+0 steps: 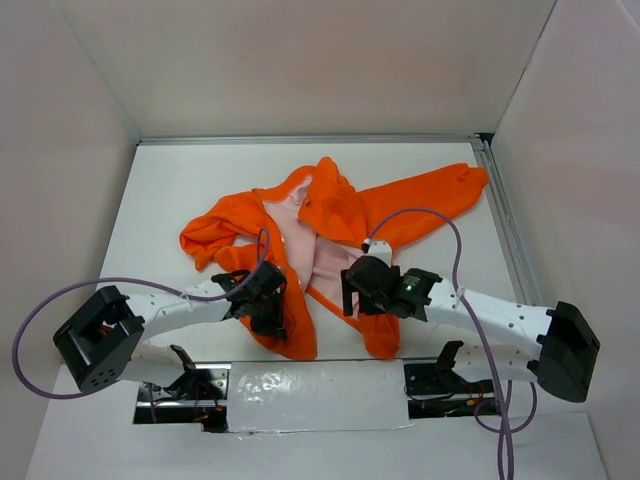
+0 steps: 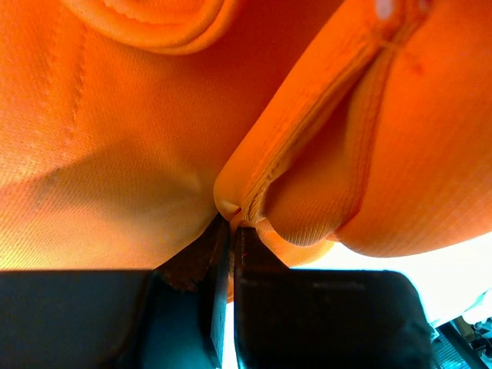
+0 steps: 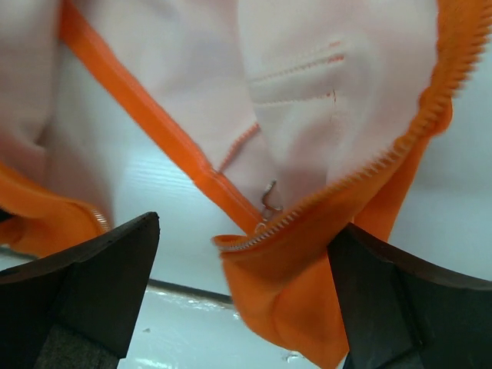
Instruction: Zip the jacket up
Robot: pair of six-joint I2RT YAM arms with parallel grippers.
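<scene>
Orange jacket (image 1: 340, 215) lies unzipped and crumpled on the white counter (image 1: 170, 180), beneath and ahead of both hands, its pale lining (image 3: 307, 77) exposed. The left hand (image 2: 231, 231) is clamped on the lower corner of one front panel, fingers pressed together on the orange hem. The right hand (image 3: 244, 254) is spread wide, with the other panel's bottom corner between its fingers. A metal zipper pull (image 3: 267, 201) sits just beyond that gap, and the zipper teeth (image 3: 400, 150) run away to the hand's right.
</scene>
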